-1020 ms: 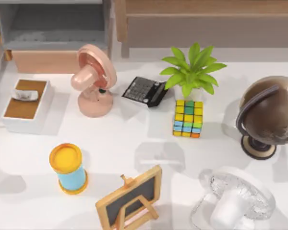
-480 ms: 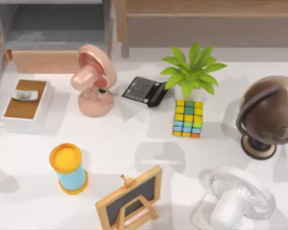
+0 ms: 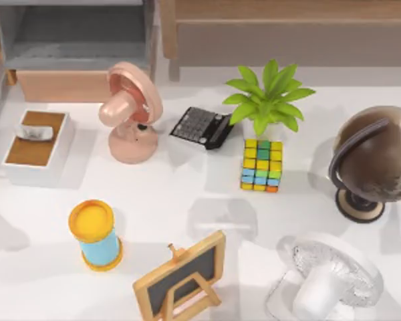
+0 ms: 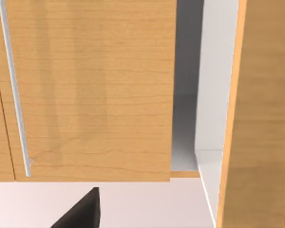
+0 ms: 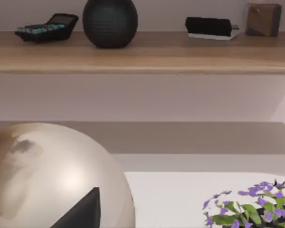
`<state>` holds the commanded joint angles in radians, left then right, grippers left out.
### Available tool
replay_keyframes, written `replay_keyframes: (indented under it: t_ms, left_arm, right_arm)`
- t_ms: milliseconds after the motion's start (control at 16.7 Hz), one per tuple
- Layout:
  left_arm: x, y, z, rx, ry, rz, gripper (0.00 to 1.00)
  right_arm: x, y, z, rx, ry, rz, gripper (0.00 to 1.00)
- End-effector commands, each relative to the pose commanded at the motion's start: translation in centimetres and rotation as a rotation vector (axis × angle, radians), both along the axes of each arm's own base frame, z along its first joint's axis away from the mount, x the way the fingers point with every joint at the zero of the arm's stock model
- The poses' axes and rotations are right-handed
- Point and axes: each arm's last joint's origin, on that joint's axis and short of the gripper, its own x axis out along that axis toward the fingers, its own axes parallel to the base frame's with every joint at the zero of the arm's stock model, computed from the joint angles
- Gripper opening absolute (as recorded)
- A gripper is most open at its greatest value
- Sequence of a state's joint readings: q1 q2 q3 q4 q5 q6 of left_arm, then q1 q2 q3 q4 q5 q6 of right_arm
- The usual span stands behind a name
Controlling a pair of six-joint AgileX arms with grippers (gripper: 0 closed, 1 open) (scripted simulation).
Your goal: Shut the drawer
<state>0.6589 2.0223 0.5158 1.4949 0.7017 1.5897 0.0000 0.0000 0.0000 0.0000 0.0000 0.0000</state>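
Although the task is to shut it, the wide drawer with grey inner walls and a plain peach-wood front panel [image 3: 73,57] stands pulled out at the 11 o'clock corner of the white bench [image 3: 187,194], its front panel facing the bench centre. Directly at 5 o'clock of that panel, very close to it, stands the pink desk fan [image 3: 128,114]; at 7 o'clock of the panel sits the small white box with a brown top [image 3: 37,147].

Risks, as a judgement:
- An arm coming in from the bench centre could strike the pink desk fan and tip it, because the fan head stands just in front of the panel's right end.
- A push applied near one end of the panel could skew the drawer and jam it.
- The small white box could be displaced by an approach from the left edge.

Limits of observation:
- The state of the jaws of either arm cannot be told: each wrist view shows one dark wedge at its lower edge and nothing of the opening.
- The left wrist view faces a wood-grain panel with a slim metal bar handle [image 4: 13,90]; whether this belongs to the drawer's unit cannot be confirmed.
- The drawer's rear is cut off by the top view's upper edge.
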Motion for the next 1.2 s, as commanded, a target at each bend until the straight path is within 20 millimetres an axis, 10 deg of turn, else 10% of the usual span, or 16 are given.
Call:
replay_keyframes:
  t_ms: [840,1200]
  left_arm:
    - [0.00,0.00,0.00,0.000,0.000,0.000,0.02]
    - [0.00,0.00,0.00,0.000,0.000,0.000,0.00]
  right_arm:
    - [0.00,0.00,0.00,0.000,0.000,0.000,1.00]
    - [0.00,0.00,0.00,0.000,0.000,0.000,1.00]
